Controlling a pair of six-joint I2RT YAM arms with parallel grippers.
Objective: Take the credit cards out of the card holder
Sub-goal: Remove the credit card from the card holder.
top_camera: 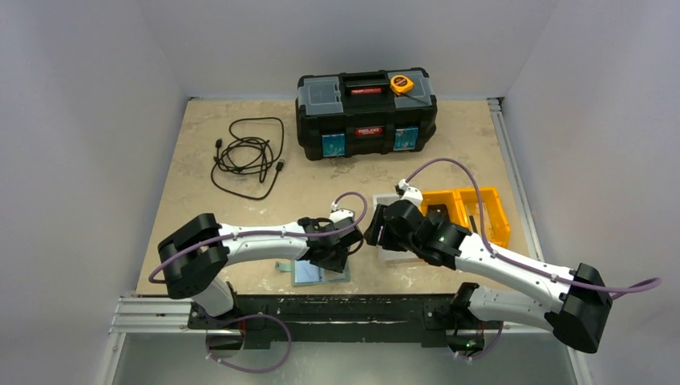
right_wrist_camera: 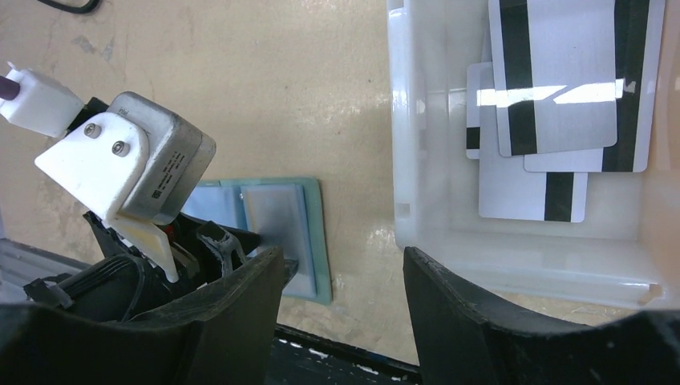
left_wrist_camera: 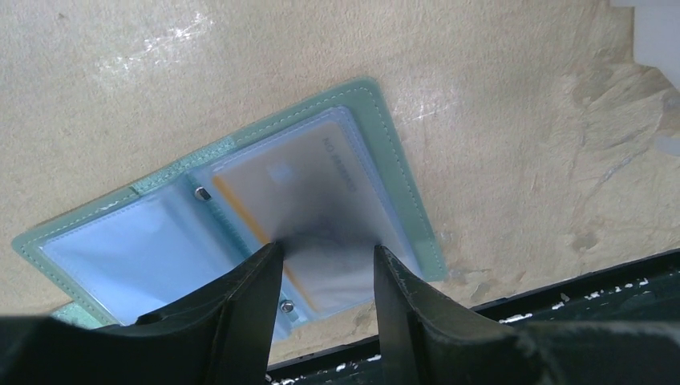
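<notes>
Left wrist view: the left end effector (left_wrist_camera: 327,250) hangs with its jaws partly apart and nothing between them, right over the near edge of the card holder (left_wrist_camera: 160,241). The card holder lies open and flat on the desk (left_wrist_camera: 240,56). Directly ahead of the fingertips, in the right-hand pocket, sits a card (left_wrist_camera: 305,176) behind frosted plastic, with an orange strip showing along its spine side. Its long axis runs away from the end effector, slanting to the left; which pocket edge is open I cannot tell. The right end effector (right_wrist_camera: 341,257) is likewise open and empty, over the desk just beside a white bin (right_wrist_camera: 397,160) holding several cards (right_wrist_camera: 553,72). The card holder lies off to its left, under the left arm. The left arm is nearer, so I judge the next pull falls to it.
</notes>
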